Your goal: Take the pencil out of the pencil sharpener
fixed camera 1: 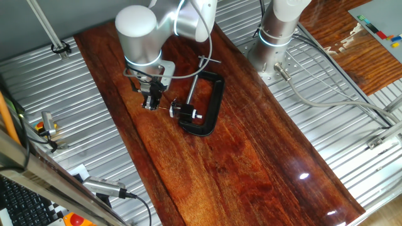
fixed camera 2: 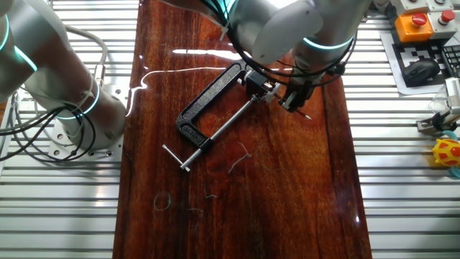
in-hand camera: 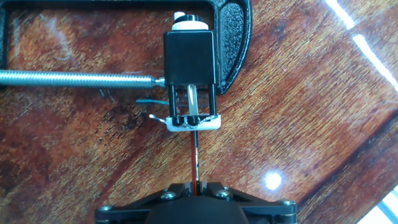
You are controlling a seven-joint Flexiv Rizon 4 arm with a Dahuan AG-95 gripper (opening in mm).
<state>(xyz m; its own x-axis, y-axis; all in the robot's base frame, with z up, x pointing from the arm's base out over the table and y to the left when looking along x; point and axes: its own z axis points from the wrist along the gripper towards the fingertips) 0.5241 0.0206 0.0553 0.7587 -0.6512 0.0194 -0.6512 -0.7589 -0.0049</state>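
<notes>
The gripper (in-hand camera: 196, 186) looks closed on the tail of the pencil (in-hand camera: 195, 155), whose tip sits in the pencil sharpener (in-hand camera: 190, 74) held by the clamp (in-hand camera: 235, 43); an off-axis pull could snap it.

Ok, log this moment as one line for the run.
claw: shut on pencil | pencil: tip in sharpener, not yet out | sharpener: held in clamp | clamp: flat on table
</notes>
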